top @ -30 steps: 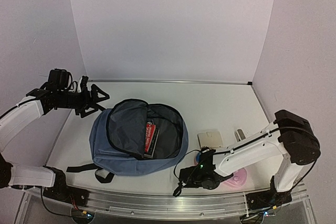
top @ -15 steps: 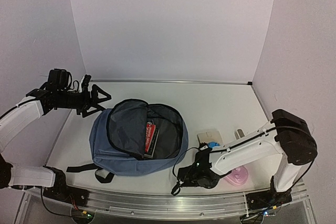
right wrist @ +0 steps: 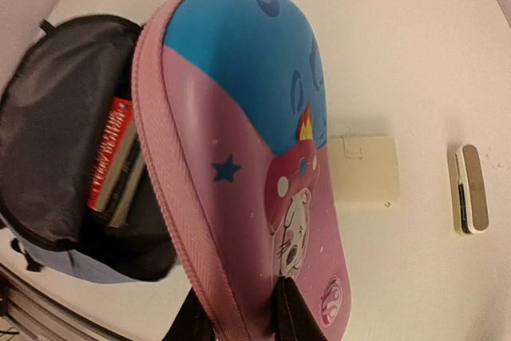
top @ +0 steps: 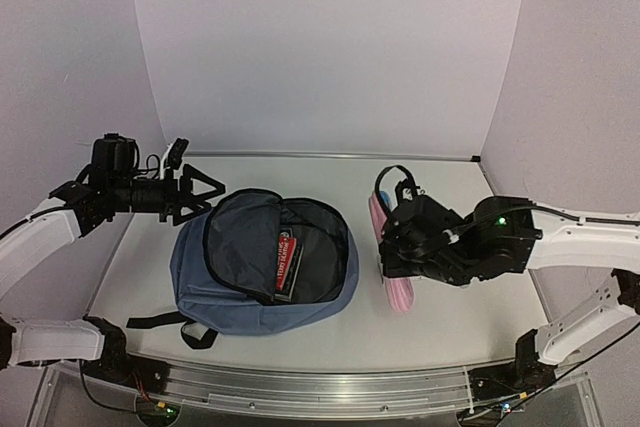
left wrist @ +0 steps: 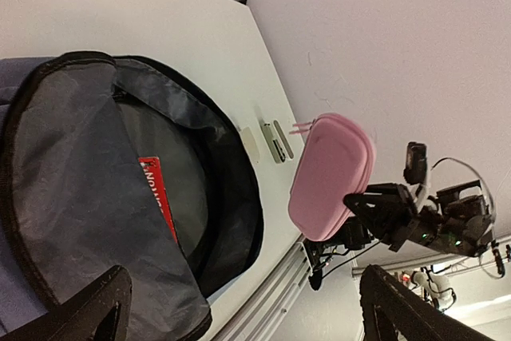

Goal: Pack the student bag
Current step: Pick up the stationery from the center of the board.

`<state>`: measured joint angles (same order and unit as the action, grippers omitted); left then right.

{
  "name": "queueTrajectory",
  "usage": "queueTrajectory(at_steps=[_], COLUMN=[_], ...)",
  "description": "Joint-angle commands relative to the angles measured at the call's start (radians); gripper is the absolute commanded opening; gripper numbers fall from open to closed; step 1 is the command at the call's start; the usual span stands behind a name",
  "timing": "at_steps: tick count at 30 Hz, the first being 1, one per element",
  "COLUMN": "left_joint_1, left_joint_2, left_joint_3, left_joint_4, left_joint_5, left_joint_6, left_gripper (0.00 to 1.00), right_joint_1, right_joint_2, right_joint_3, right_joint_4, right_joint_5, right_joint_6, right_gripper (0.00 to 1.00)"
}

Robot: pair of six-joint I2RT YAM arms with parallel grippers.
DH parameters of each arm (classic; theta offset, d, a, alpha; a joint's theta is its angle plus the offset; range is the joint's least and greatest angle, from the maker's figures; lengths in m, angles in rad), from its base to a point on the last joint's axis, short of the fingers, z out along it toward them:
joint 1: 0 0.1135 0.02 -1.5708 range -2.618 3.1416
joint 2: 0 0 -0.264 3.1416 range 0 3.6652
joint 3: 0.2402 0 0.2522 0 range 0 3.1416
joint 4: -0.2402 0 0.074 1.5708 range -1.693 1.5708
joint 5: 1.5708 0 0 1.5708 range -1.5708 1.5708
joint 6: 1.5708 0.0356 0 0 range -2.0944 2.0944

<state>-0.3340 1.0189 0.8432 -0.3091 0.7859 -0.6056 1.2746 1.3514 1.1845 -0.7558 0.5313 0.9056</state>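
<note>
Although a red-covered book (top: 287, 265) already lies in the open main compartment, the packing looks only partly done. The student bag (top: 230, 312) lies flat on the left-centre of the table (top: 440, 187), its zip mouth gaping upward and the dark lining showing.

The right gripper (right wrist: 243, 315) is clamped on one end of a pink pencil case (right wrist: 239, 157) and holds it on edge in the air, just right of the bag's mouth and apart from it. In all likelihood this is the next item to go in, so the case has yet to be carried left over the opening and released.

The left gripper (top: 208, 195) hangs by the bag's far-left rim with its jaws spread wide and nothing between them. It touches no fabric, as far as can be seen.

To the right, a small beige card (right wrist: 365, 169) and a slim white-and-grey object (right wrist: 469, 200) lie on the table and probably remain to be packed. The zip is not yet closed.
</note>
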Motion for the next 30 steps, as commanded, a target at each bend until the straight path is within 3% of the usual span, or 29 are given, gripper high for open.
queueTrajectory(at_steps=[1,8,16,30], left_joint_1=[-0.136,-0.273,-0.345,-0.368], left_joint_2=[0.092,0.206,0.286,0.477], left_joint_3=[0.06,0.122,0.161,0.233], left_joint_4=[0.114,0.301,0.454,0.391], left_joint_5=[-0.058,-0.088,-0.127,-0.082], left_joint_6=[-0.14,-0.33,-0.45,-0.453], left_gripper=[0.99,0.99,1.0,1.0], right_joint_1=[0.003,0.007,0.072,0.138], right_joint_2=[-0.063,-0.056,0.111,0.312], right_joint_3=[0.014,-0.019,0.054,0.171], right_joint_4=[0.206,0.389,0.398,0.4], right_joint_5=[0.072,0.122,0.265,0.361], right_joint_6=[-0.228,-0.494,-0.632,-0.719], right_gripper=[0.0,0.0,0.0,0.0])
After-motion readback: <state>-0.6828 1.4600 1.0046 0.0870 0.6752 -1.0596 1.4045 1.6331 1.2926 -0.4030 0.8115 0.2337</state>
